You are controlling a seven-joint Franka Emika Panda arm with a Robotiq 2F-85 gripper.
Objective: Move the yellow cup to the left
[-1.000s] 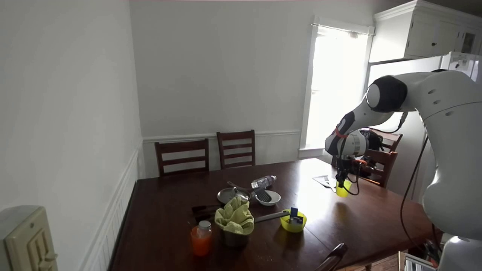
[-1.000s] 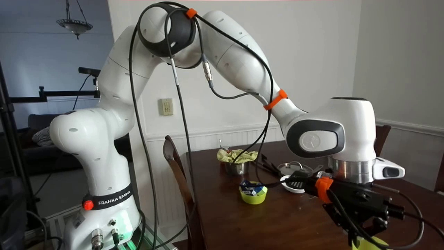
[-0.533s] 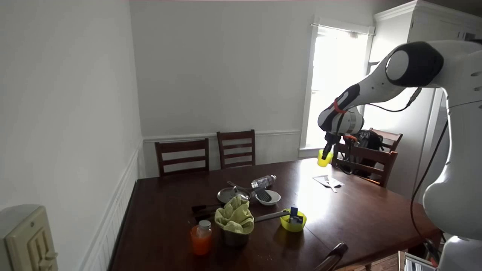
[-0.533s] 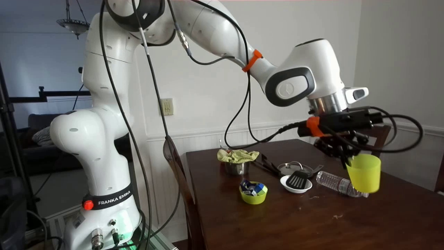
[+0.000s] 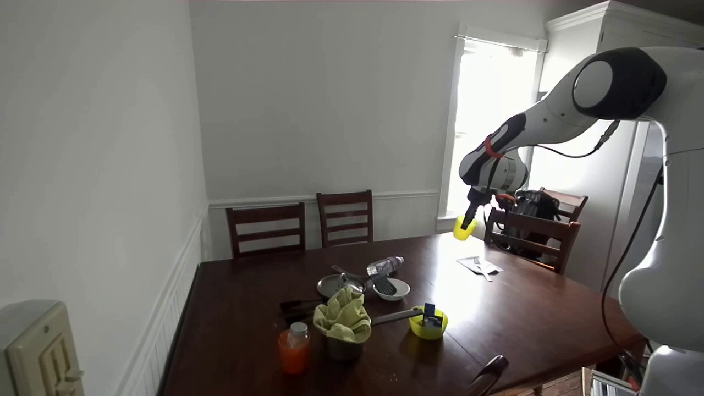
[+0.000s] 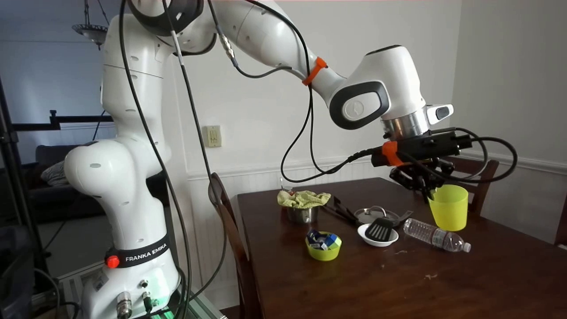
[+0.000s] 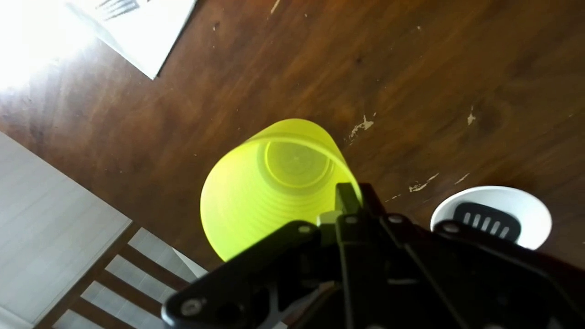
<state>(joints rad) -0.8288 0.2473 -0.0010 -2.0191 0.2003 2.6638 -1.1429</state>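
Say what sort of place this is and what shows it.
Probably a home dining area, perhaps by a kitchen: a wooden table, chairs along its edges, and a white cupboard high up.

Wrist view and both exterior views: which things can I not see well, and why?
Fork: wrist view, cut off by top edge.
Rim of the yellow cup: wrist view, partly behind the claw.
Inside of the pot: both exterior views, under the green cloth.
Blue things in the yellow bowl: both exterior views, too small to name.
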